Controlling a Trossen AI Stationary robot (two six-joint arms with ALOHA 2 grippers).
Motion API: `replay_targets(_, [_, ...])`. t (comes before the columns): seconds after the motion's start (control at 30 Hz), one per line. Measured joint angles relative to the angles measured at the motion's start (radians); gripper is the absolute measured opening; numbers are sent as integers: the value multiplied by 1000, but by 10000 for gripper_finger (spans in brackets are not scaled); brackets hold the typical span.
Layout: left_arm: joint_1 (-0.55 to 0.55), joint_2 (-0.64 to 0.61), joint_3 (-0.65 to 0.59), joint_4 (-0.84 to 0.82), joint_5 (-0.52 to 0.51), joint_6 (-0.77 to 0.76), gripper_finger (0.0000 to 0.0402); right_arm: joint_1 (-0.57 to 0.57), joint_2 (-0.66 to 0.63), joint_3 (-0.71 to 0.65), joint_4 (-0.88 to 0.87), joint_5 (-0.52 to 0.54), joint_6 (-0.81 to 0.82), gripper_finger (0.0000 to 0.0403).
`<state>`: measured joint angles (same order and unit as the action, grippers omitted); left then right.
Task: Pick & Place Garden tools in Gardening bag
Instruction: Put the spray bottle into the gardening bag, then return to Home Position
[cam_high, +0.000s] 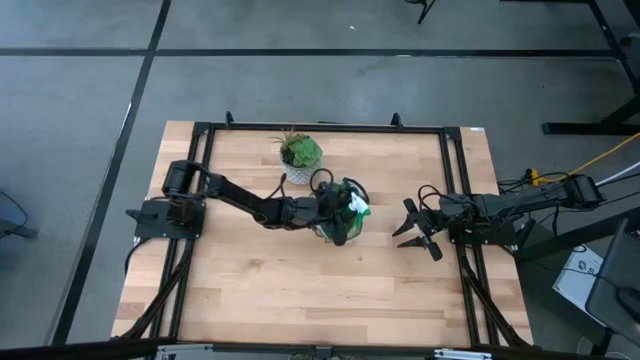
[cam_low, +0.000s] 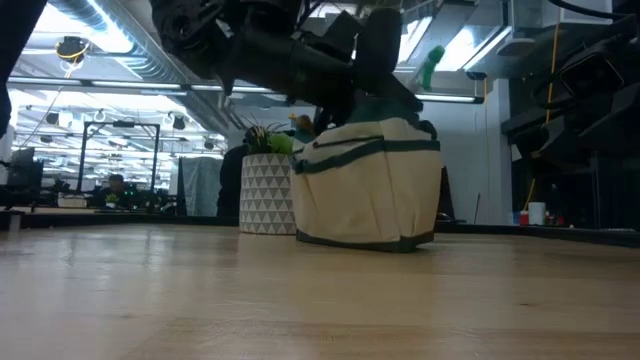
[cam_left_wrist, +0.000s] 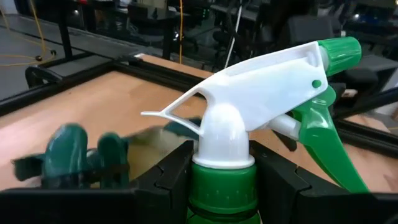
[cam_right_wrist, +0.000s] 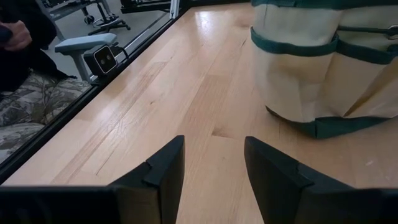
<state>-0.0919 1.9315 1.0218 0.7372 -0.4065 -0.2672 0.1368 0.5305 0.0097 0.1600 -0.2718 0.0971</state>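
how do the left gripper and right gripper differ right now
The left gripper is clamped on the spray bottle, just below its white trigger head; the right gripper is open and holds nothing. The left one reaches out over the gardening bag at mid-table; the right one waits beside the bag, low over bare wood near the table edge. Both have dark two-finger jaws.

The gardening bag (cam_low: 368, 185) is standing upright on the tabletop (cam_low: 320, 295). A white patterned plant pot (cam_low: 266, 194) is sitting just beside the bag, partly behind it. A dark arm (cam_low: 290, 45) is reaching in above the bag.
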Motion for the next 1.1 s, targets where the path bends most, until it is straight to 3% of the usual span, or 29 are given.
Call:
replay_targets(0.4, [-13,33,0,43,41,72,138,0,0,0,0,0,0,169])
replay_targets(0.73, [-10,7,-1,19,60,151,198,0,0,0,1,0,0,169])
replay_targets(1.1, [-8,-250,-1,-495,94,145,237,0,0,0,1,0,0,169])
